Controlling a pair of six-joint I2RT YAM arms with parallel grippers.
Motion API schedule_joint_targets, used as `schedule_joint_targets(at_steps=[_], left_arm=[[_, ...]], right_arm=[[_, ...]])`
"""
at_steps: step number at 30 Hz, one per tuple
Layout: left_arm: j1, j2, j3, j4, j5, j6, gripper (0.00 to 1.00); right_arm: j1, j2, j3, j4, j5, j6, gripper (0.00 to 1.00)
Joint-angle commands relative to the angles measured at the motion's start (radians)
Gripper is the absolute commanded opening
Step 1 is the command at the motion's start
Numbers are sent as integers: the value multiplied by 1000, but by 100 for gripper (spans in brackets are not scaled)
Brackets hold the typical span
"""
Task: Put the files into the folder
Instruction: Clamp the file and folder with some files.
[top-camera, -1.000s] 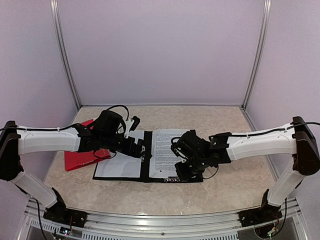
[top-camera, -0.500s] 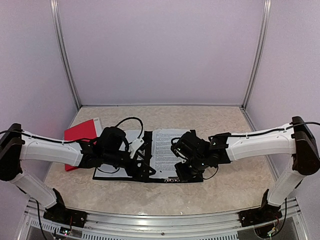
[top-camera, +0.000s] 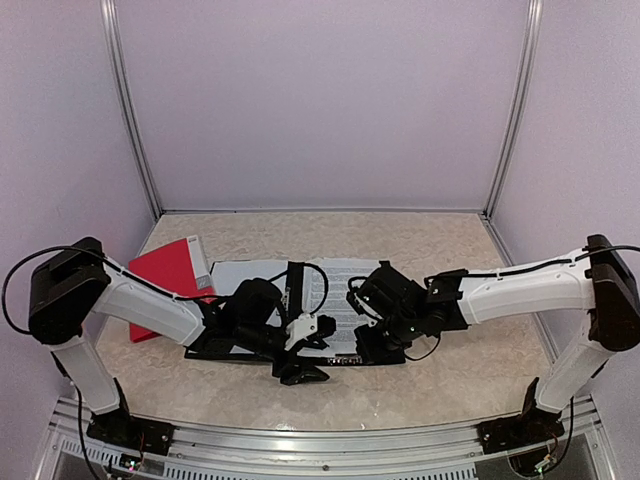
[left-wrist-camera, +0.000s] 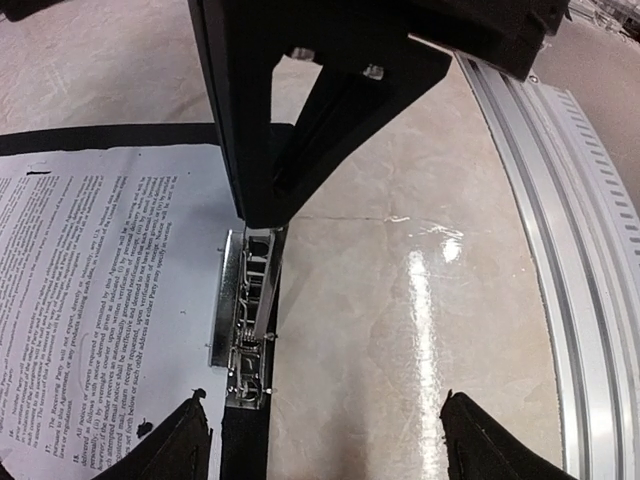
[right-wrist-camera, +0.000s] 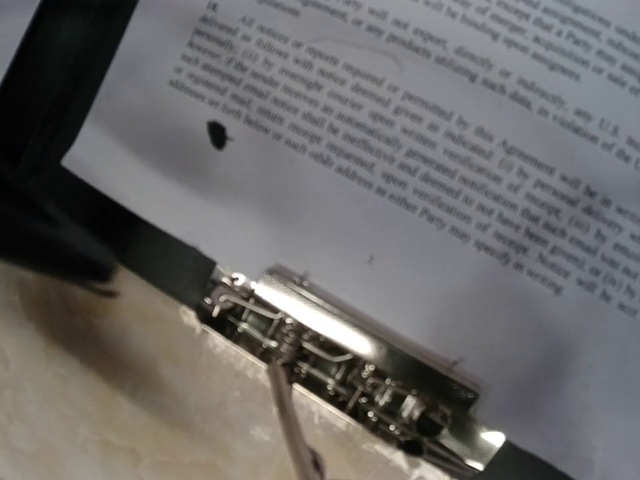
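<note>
Marble-patterned table (top-camera: 450, 370) with a black folder (top-camera: 294, 275) lying flat. The printed files (top-camera: 335, 285) lie on its right half, long axis running away from the arms. The left gripper (top-camera: 310, 350), fingers spread wide and empty, faces the metal clip (left-wrist-camera: 245, 330) at the near edge; the right gripper (top-camera: 385, 345), jaws pressed together, sits just beside it. A second ago the left arm was up by the spine

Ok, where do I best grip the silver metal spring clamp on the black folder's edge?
By the thin wire lever that sticks out of the silver metal spring clamp over the marble table. Come in from that table side: the clamp's body lies flat and low on the black folder, and the printed white sheet borders its other side.
</note>
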Motion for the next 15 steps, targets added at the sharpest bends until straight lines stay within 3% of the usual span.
schedule_joint_targets(at_steps=[1,15], left_arm=[[-5,62,46,89,16,137,77],[24,197,146,67,72,228,66]], right_arm=[[-18,-6,-50,18,-24,9,0],[-42,-44,-94,41,-24,1,0]])
